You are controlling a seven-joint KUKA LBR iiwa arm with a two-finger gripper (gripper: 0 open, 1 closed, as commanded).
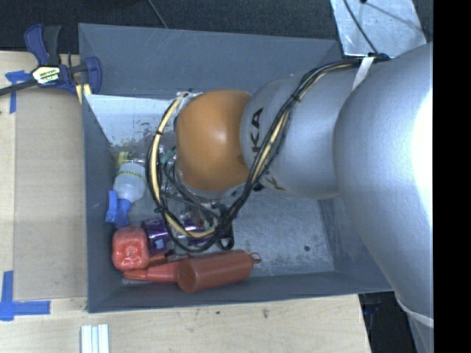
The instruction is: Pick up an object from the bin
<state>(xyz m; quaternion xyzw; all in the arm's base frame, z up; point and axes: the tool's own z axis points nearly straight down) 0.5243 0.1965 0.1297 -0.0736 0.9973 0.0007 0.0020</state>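
Note:
My gripper (190,213) is low in the left half of the bin, its dark body showing under the wrist among cables. Just to its lower left lies a small purple thing (156,234). A lumpy red toy (129,247) sits left of that. A brown-red cylinder (218,268) lies along the front wall below the gripper, with an orange-red piece (151,273) at its left end. A clear plastic bottle (131,179) lies to the upper left, with a blue piece (115,208) beneath it.
The arm with its orange cover and cables spans the bin's middle and right, hiding what lies below it. Bare grey floor shows at the lower right. All the loose things are crowded along the left and front walls.

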